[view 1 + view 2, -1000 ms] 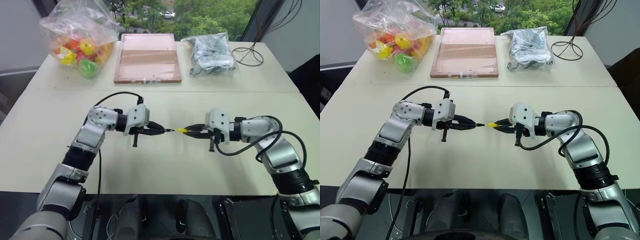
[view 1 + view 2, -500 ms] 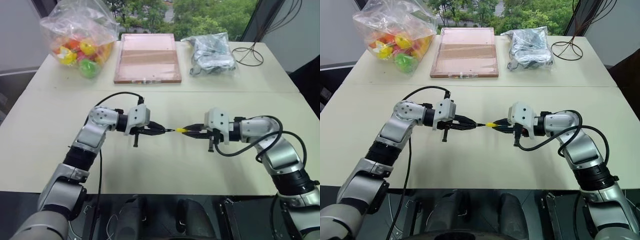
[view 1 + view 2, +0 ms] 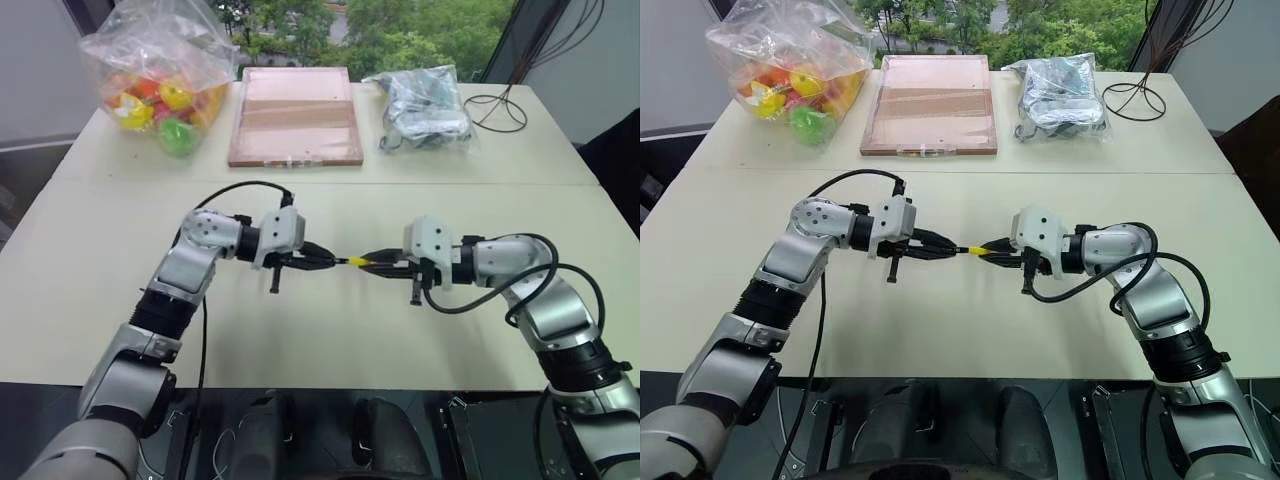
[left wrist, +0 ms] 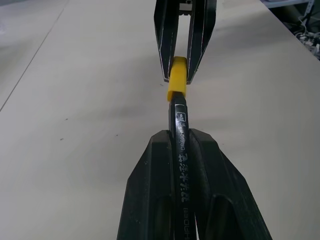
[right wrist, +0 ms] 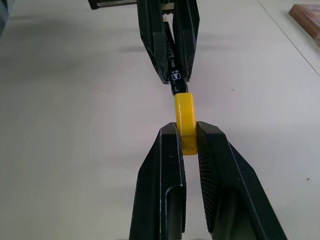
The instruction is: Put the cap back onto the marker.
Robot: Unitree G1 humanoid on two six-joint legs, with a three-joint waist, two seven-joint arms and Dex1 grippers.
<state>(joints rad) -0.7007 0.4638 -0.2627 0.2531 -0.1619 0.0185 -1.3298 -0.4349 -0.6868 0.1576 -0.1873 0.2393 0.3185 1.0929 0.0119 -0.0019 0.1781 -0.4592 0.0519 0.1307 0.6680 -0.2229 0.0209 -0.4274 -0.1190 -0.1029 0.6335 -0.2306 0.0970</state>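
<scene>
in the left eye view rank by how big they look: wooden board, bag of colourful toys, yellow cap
1. Bag of colourful toys: biggest.
2. Wooden board: smaller than the bag.
3. Yellow cap: by far smallest.

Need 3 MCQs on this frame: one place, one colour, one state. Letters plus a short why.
1. Where is the wooden tray?
A. between the two bags at the table's far side
B. under the grippers
C. at the near edge

2. What colour is the cap?
A. red
B. yellow
C. white

3. What is the left gripper doing?
A. open above the table
B. shut on the marker
C. shut on a bag

A: the tray lies between the toy bag and the grey bag.
B: yellow between the right gripper's fingers.
B: the black fingers clamp the marker's barrel, tip meeting the cap.
</scene>
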